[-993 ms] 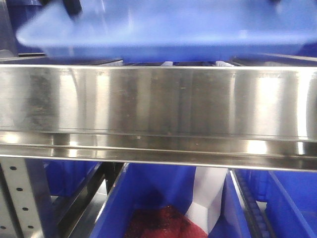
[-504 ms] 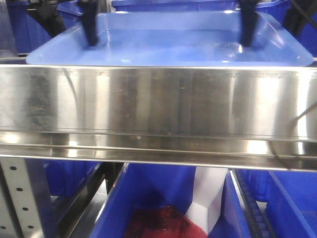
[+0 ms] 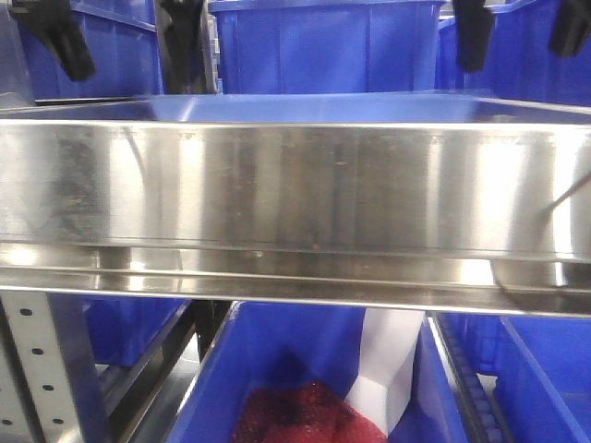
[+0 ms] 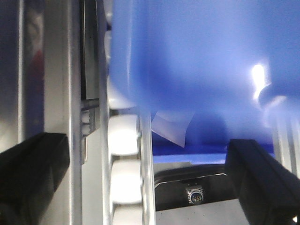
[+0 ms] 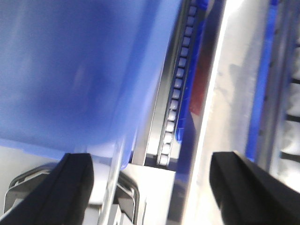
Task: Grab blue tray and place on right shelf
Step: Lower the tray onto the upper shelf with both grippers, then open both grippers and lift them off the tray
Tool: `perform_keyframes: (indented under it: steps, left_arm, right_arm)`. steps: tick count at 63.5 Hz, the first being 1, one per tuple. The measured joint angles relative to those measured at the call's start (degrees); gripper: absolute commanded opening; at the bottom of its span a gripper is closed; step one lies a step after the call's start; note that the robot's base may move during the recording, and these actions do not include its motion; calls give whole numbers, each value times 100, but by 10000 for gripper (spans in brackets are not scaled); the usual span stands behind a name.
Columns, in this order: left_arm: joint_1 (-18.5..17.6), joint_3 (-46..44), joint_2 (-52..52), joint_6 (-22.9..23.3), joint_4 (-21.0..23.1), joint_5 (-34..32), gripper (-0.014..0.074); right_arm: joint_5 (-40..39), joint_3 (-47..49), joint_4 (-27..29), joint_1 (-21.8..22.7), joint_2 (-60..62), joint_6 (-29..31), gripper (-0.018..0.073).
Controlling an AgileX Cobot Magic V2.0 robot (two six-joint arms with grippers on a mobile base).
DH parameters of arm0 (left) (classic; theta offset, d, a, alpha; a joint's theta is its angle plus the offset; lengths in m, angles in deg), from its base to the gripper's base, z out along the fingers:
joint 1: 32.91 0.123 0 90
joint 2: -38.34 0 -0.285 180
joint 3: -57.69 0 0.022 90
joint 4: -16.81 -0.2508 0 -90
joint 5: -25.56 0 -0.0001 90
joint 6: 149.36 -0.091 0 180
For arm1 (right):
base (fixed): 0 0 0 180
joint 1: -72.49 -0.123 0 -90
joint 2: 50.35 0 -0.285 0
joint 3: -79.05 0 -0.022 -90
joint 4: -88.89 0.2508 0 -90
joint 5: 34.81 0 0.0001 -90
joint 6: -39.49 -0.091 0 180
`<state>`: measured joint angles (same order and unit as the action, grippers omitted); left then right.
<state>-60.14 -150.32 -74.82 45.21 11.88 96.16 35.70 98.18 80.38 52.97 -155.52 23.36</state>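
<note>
Right shelf (image 3: 295, 185): stainless-steel rack level, tall brushed front lip filling the front view; perforated upright (image 3: 42, 369) at lower left. Roller tracks (image 5: 176, 93) run along its bed in the wrist views.

Storage bins (image 3: 323, 46): deep, dark blue, standing at the back of the shelf; more bins (image 3: 295, 369) on the level below, one holding something red.

Blue tray (image 3: 305, 107): light periwinkle plastic, lying low behind the lip so only a thin strip of its inner face and rim shows from the front. Appears seated on the shelf bed, level; contact underneath is hidden. It fills much of both wrist views, blurred.

Left gripper (image 3: 120, 37): two dark fingers (image 3: 60, 41) spread wide, above the tray's left end, holding nothing. No finger appears to touch the rim.

Right gripper (image 3: 522, 32): fingers (image 3: 473, 37) likewise wide apart, above the right end, empty.

Step in hand, as judged: release made, withdrawal due. Handling notes:
- lift both arms straight up and together, so neither finger catches the flared rim and drags one end;
- clear the rim fully before drawing back over the tall lip;
- mind the bins close behind;
- confirm the tray sits flat on the rollers, since it could roll.
</note>
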Motion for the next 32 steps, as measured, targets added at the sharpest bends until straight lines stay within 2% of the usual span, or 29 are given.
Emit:
perform_keyframes:
  steps: [4, 11, 16, 20, 32]
  left_arm:
    - [-46, 10, 184, -83, -34, 24, 579]
    - [-263, 251, 719, -246, -95, 24, 556]
    - [-472, 653, 1221, -290, -176, -89, 482]
    - [-617, 1057, 1628, -290, -187, -274, 388]
    - [-1054, 2517, 3004, -290, -199, -1063, 79]
  right_arm:
    - [9, 0, 0, -50, 159, 0, 501]
    - [9, -150, 0, -213, 698, 36, 283]
    - [-55, -422, 0, -357, 1203, 36, 132]
    - [-159, -722, 0, -447, 1578, 40, 23]
    - [-793, -2010, 0, -564, 3103, 49, 18]
